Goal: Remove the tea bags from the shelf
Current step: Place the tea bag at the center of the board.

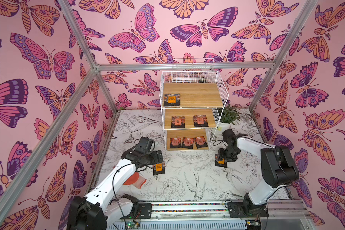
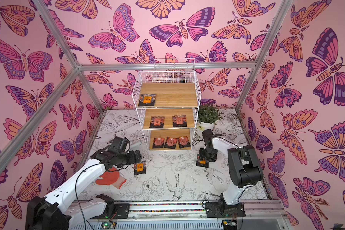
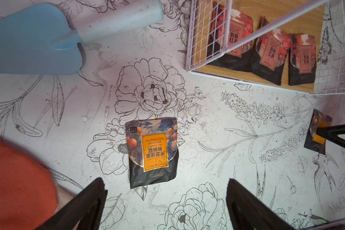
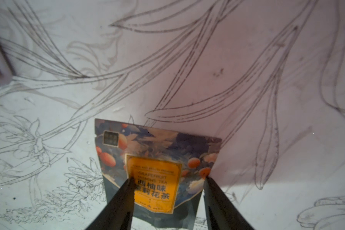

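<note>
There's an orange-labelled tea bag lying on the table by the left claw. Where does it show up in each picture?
In both top views: the tea bag lies left of centre, just past the left claw.
Left wrist: centre of the picture.
Right wrist: not in it; that is another tea bag.
Shared landmark: the orange glove beside it, absent from the right wrist view.

shelf [image 1: 197, 96] front open, mesh sides [image 1: 221, 87] closed, plant pot [image 1: 223, 125] just beside

Six tea bags [image 1: 171, 100] are seen on the shelf [image 1: 199, 93]. On the worktop [image 1: 189, 173], a seventh bag [image 1: 159, 168] is found just beside the left jaws, an eighth bag [image 1: 221, 163] directly under the right jaws.
</note>
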`<state>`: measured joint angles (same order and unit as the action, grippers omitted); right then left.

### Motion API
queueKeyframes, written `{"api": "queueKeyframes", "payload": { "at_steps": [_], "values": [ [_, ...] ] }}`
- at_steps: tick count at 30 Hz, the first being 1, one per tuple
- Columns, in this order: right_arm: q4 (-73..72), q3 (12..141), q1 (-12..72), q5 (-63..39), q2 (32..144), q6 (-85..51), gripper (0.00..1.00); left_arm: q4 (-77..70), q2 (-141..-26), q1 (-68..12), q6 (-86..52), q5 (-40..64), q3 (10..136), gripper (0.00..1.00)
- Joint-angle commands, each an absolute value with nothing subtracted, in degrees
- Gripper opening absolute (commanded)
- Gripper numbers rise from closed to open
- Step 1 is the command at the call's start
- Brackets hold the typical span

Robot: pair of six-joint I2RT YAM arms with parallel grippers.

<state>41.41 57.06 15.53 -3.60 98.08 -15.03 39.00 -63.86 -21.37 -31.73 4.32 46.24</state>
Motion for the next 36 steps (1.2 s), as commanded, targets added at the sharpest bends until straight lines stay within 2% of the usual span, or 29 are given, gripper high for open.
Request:
{"api": "queueKeyframes", "payload": {
  "at_steps": [1,10,20,30,36],
  "values": [
    [43.7,58.1,15.8,1.6,100.8,-13.3,0.59,39.1,-63.6,-21.0,-30.8,4.5,45.8,0.97],
    [46.6,59.7,15.9,9.0,97.6,-14.0,0.64,39.1,-64.0,-21.0,-30.6,4.3,45.9,0.97],
    [45.3,59.5,17.6,1.6,92.0,-16.1,0.64,39.2,-62.3,-21.0,-30.6,3.9,45.9,0.97],
    [39.6,55.8,22.9,-3.6,91.9,-21.0,0.36,39.3,-61.5,-21.0,-31.1,4.5,45.5,0.97],
    [35.8,53.0,23.8,-5.5,92.8,-22.8,0.23,39.4,-61.4,-21.0,-31.1,4.5,45.2,0.97]
  ]
}}
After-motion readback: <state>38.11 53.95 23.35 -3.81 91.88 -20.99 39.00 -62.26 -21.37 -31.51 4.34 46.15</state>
